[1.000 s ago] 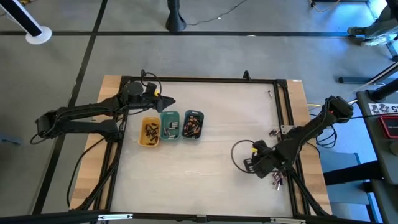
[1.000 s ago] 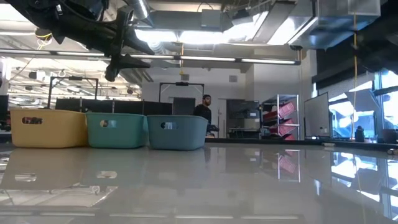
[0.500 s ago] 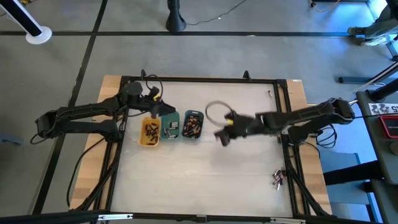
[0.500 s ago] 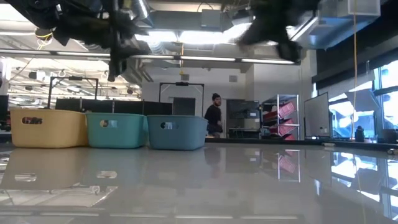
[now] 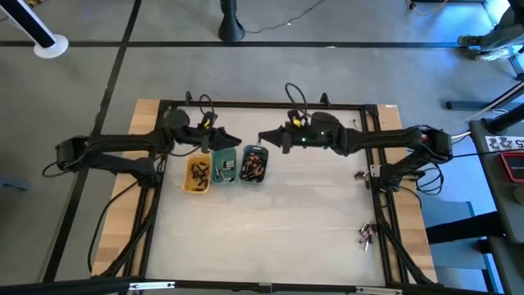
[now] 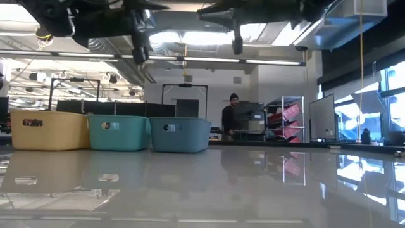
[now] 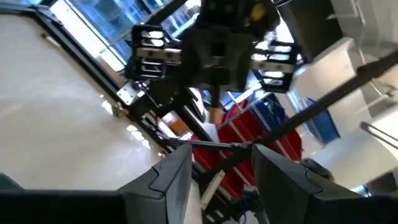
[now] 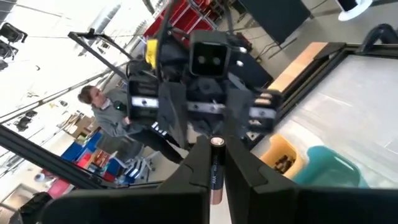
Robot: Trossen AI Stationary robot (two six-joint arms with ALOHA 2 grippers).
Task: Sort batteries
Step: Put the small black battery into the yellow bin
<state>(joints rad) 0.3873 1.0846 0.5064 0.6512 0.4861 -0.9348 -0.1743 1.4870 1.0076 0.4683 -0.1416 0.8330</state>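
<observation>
High view: three small trays stand side by side left of centre on the pale worktop (image 5: 286, 205): a yellow tray (image 5: 196, 174), a green tray (image 5: 223, 165) and a grey-blue tray (image 5: 254, 165). Each holds tiny batteries, dark and copper-toned in the yellow and grey-blue trays, mostly silvery-white in the green one; a few more loose batteries (image 5: 365, 237) lie at the near right edge, well apart from the trays. The left gripper (image 5: 235, 141) hovers over the far end of the green tray. The right gripper (image 5: 265, 137) reaches in from the right, just beyond the grey-blue tray, facing the left one.

Low view: the three trays line up at the left of the worktop, both arms high overhead. A person (image 6: 230, 116) stands far off in the room.

Left wrist view: the left gripper's fingers (image 7: 168, 180) stand apart with nothing between them, pointing at the other arm.

Right wrist view: the right gripper is clamped on a battery (image 8: 214, 169), a slim cylinder with a dark body, copper end and silvery cap, held across its middle, its length along the fingers.

Judgement: a battery is small, rigid, smooth and fairly dense. It will not crush, but it can roll or slip out endwise. A firm pinch across the middle of the barrel suits it best.
</observation>
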